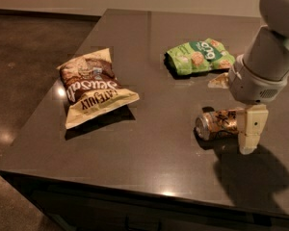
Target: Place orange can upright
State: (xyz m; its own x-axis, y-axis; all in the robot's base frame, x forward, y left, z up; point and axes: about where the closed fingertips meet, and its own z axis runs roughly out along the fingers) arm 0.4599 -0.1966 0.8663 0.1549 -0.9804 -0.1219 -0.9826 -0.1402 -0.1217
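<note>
One dark grey worktop (135,167) carries one slim orange-copper metal drink can (219,123), two crinkled snack bags, a brown-and-cream bag (94,88) and a green bag (200,56), and one cream robot tool (245,141) right beside the can.

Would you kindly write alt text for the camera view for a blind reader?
An orange can lies on its side on a dark table, with the robot's claw at one end. A brown chip bag and a green snack bag lie nearby.
</note>
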